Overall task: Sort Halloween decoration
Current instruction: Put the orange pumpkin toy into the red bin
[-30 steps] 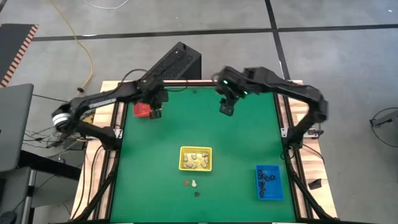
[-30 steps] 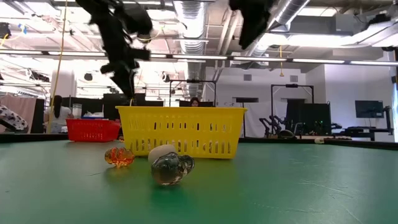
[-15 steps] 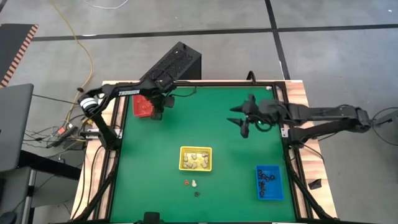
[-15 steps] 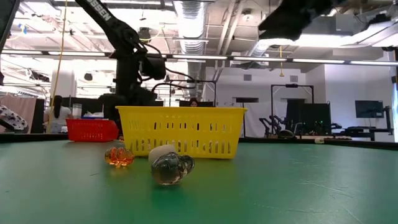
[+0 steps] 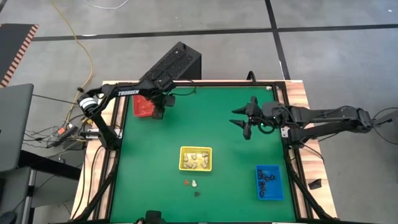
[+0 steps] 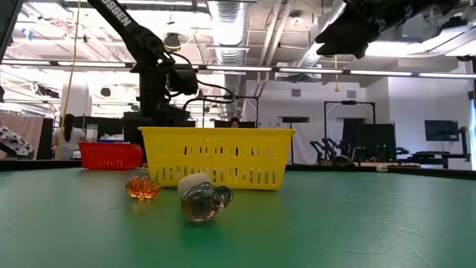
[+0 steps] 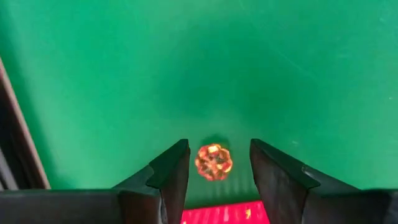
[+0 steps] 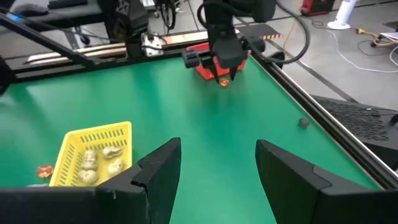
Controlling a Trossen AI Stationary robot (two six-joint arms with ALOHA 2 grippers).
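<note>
I had the left gripper (image 7: 214,165) beside the red tray (image 5: 142,107), fingers parted round an orange trinket (image 7: 214,161) – pick-up step, I judged – right gripper (image 8: 214,165) open, idle, next fetching floor pieces (image 5: 192,184).

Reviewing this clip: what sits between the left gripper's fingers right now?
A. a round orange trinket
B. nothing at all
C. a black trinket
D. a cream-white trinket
A: the left wrist view shows a round orange trinket between the left gripper fingers, which stand apart from it on both sides, just beside the red tray; the right wrist view shows the same orange spot under that gripper.
</note>
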